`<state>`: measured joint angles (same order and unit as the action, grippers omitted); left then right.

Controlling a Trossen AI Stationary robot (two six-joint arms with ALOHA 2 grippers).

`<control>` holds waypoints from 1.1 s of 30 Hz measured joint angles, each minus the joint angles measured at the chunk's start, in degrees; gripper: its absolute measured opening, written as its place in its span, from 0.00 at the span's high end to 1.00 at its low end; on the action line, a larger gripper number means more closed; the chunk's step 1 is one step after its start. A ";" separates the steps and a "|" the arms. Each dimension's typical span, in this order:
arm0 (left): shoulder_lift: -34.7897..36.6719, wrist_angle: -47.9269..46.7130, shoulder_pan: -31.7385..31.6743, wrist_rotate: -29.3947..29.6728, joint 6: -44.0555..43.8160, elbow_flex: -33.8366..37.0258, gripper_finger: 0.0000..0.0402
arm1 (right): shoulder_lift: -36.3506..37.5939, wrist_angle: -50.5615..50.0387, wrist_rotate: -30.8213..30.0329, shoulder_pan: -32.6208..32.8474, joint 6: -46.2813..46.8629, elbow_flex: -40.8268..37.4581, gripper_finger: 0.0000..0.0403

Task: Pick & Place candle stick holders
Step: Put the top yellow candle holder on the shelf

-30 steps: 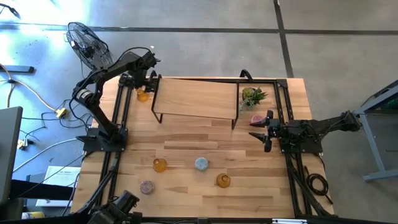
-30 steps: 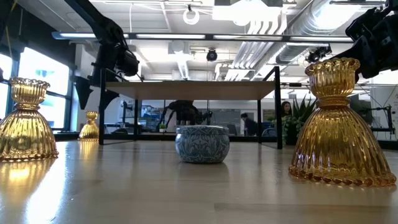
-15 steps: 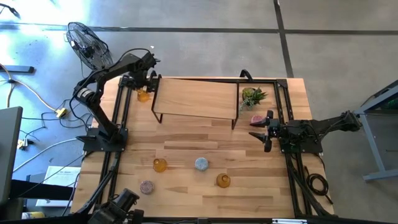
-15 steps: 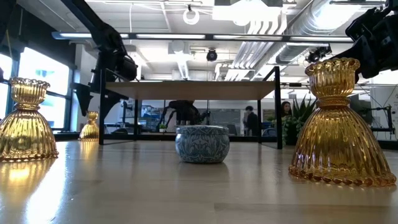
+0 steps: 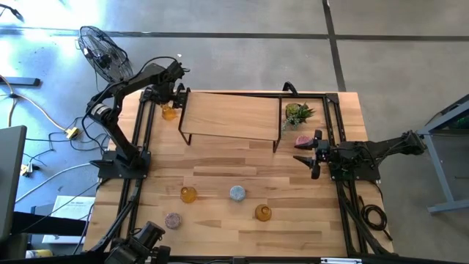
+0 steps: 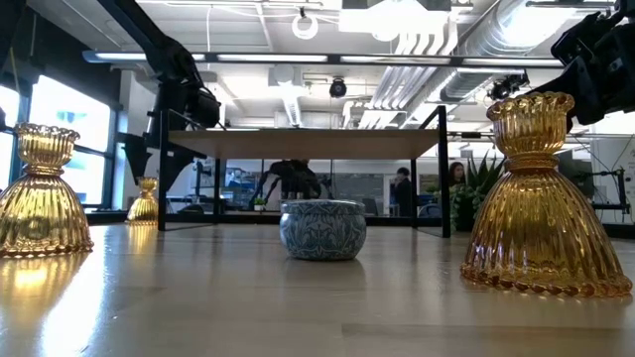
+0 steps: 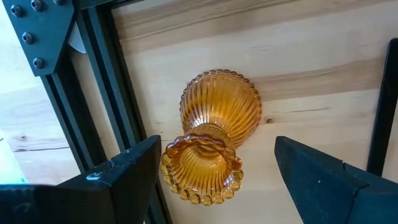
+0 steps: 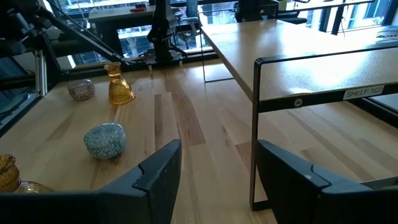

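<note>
Grasp step in hand: left claw [image 7: 214, 171] hangs wide over amber holder [image 7: 217, 127] near desk's [image 5: 220, 165] far left corner, fingers straddling its neck, not closed. Next: descend, close. Right claw [image 5: 306, 152] waits half-spread, empty, near right edge beside pink holder [image 5: 301, 140]. Four more holders stand along near edge.

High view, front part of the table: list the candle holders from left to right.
Mauve holder → amber holder → blue-grey holder → amber holder.
</note>
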<state>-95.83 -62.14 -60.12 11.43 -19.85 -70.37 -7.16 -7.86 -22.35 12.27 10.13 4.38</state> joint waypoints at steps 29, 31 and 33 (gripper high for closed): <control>0.04 3.73 0.00 -0.44 0.22 3.65 0.45 | 0.00 -0.02 -1.44 0.00 -0.03 0.00 0.50; 0.04 3.70 0.00 -0.48 0.45 3.65 0.53 | 0.00 -0.04 -1.29 0.00 0.05 0.00 0.50; 0.17 3.77 0.00 -0.65 0.48 3.58 0.60 | 0.00 -0.05 -1.29 0.00 0.20 0.00 0.50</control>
<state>-95.66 -58.37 -60.12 10.77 -19.38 -66.78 -7.16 -7.90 -23.64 12.27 10.34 4.38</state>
